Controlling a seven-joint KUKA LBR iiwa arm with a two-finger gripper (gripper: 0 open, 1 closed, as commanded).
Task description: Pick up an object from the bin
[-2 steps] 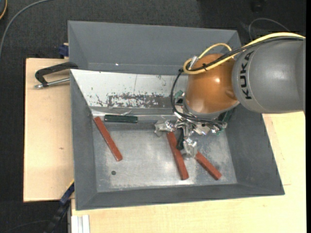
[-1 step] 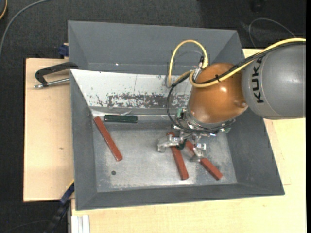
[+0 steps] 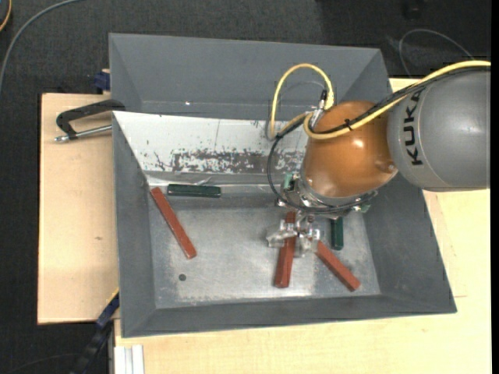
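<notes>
Grey bin [image 3: 226,248], right of centre: tool [image 3: 292,238] parted narrowly astride the upper end of a red-brown stick [image 3: 282,275] lying flat. It should close squarely across it, avoiding the slanted red stick [image 3: 339,269] just beside.

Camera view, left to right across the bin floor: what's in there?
left red stick → middle red stick, under the hand → right red stick. Skipped: back green stick and right green stick, each overlapping a red one sideways.
</notes>
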